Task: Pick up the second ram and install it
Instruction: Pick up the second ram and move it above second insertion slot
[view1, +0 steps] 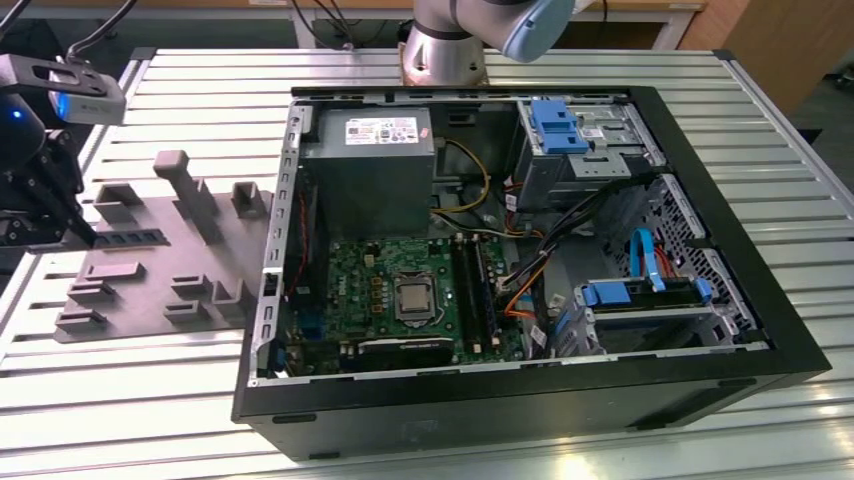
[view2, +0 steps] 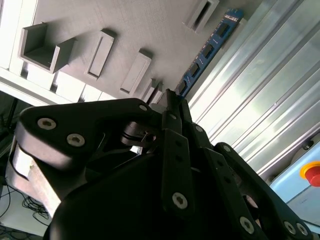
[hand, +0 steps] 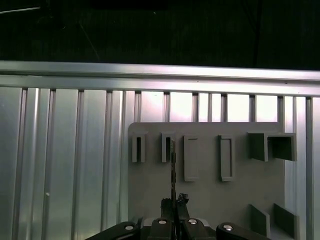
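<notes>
The second ram (view1: 136, 238) is a thin blue stick held in my gripper above the grey fixture plate (view1: 140, 275), at the exterior view's left. In the second wrist view the ram (view2: 210, 47) runs away from my black gripper (view2: 169, 96), its dark chips showing. The first wrist view has the ram (hand: 173, 165) edge-on, rising straight out from between the fingertips of the gripper (hand: 174, 202). In the exterior view the gripper (view1: 80, 236) hangs over the stick's near end. The fingers stand close together, pressed to the two faces of the ram. It is lifted off the plate.
The open black computer case (view1: 534, 400) lies on the slatted metal table (view1: 747, 70) beside the fixture plate. Inside it are the green motherboard (view1: 387, 275), long black slot rails (view1: 470, 285), a grey power supply (view1: 367, 170), cables and blue drive clips (view1: 554, 125). Raised grey blocks (view1: 180, 180) stand on the plate.
</notes>
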